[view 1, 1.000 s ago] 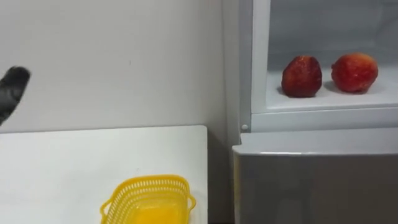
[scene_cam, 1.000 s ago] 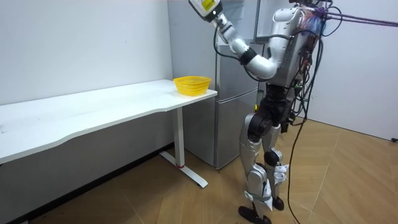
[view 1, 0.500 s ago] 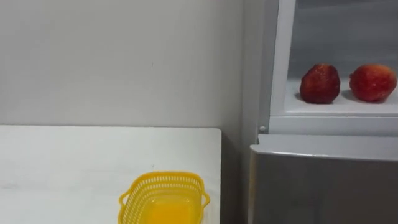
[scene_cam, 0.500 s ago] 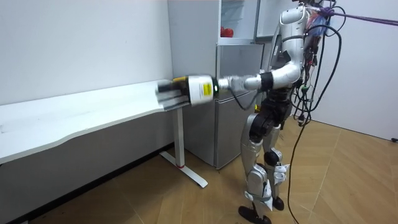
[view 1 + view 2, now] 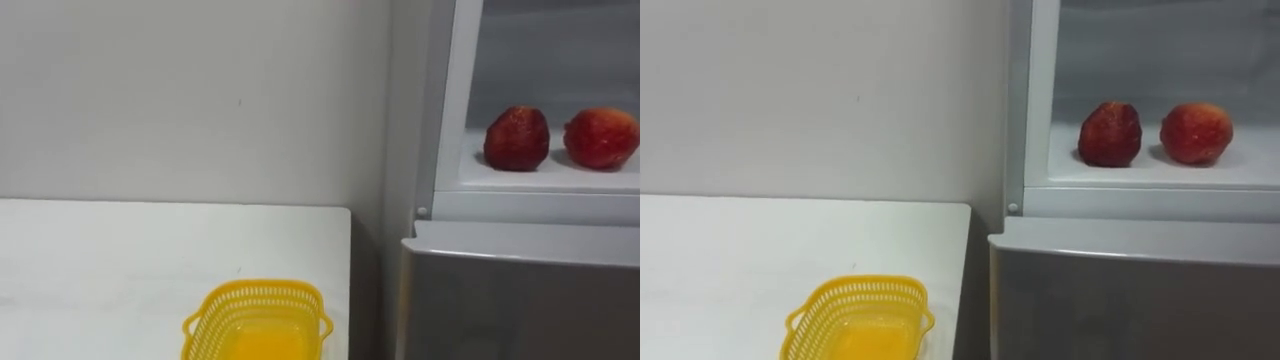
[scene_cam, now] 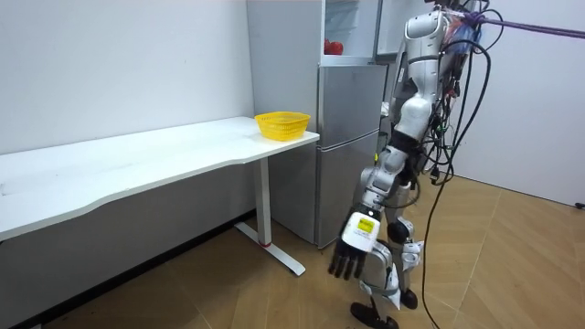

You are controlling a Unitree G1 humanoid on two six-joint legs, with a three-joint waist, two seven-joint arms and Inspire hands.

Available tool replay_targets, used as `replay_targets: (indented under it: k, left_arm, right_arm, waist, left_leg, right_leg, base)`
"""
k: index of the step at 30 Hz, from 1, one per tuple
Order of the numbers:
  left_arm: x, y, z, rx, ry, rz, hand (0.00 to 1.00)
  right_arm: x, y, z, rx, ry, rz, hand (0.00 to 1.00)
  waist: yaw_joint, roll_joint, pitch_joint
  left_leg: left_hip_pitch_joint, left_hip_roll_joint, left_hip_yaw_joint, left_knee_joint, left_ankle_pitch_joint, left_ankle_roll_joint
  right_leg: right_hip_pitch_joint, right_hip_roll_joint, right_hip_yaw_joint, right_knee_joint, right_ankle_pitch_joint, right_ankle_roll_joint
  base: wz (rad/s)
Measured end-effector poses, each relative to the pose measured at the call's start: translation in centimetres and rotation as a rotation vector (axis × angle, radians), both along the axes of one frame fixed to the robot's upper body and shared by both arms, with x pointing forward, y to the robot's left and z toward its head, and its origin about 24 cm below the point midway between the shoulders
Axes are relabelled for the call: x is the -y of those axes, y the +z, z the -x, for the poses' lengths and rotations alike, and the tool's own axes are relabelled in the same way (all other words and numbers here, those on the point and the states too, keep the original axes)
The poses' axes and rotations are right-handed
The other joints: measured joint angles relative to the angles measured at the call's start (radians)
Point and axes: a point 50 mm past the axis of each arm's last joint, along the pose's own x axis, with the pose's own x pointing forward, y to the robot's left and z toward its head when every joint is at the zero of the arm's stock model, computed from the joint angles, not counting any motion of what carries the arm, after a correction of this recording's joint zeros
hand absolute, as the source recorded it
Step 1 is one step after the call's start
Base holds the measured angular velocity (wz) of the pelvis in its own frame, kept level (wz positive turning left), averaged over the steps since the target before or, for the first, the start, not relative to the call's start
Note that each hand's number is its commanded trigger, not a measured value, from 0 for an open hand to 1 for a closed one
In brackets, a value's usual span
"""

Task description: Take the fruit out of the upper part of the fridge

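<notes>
Black left hand (image 6: 351,254) slack, empty

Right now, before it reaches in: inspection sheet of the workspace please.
surface: white rectangular table, holding a yellow plastic mesh basket near its fridge-side edge; basket looks empty.
job's things: dark red round fruit and lighter red round fruit, side by side and apart, on the white shelf of the open upper compartment.
clutter: nothing seen.
hands: left hand hangs low by the robot's leg, fingers relaxed, empty.
cables: black ones hang from the robot's back.
surroundings: grey fridge right of the table; white wall behind; wooden floor.
</notes>
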Motion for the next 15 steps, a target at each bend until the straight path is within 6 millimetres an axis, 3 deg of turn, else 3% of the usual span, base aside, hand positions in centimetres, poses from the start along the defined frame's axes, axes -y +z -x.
replay_targets:
  k: [5,10,15]
  left_arm:
    - [0.7,-0.4,1.2,-0.101,-0.130,0.064,0.00]
    - [1.6,-0.7,-0.1,-0.175,-0.416,0.122,0.00]
    - [2.3,-1.0,-1.0,-0.209,-0.580,0.172,0.00]
  right_arm:
    - [-0.1,0.0,0.1,-0.010,-0.001,-0.016,0.00]
    - [-0.3,-0.1,0.1,0.013,-0.055,-0.020,0.00]
    - [-0.4,-0.1,-0.9,0.052,-0.062,0.000,0.00]
  waist:
    - [-0.017,-0.008,0.0002]
    - [-0.026,-0.008,-0.0003]
    - [-0.046,-0.009,-0.0013]
  left_leg:
    - [0.004,0.000,-0.001,0.005,0.000,0.000]
    - [-0.016,0.001,0.002,0.015,0.000,0.000]
    - [-0.016,0.002,0.012,0.013,0.000,0.000]
  right_leg:
    - [0.011,-0.002,0.001,-0.015,-0.001,0.000]
    - [-0.007,-0.003,0.001,-0.015,-0.001,0.000]
    - [-0.015,-0.003,0.009,-0.013,-0.001,0.000]
  base:
    - [0.02]
    - [0.00]
    - [-0.04]
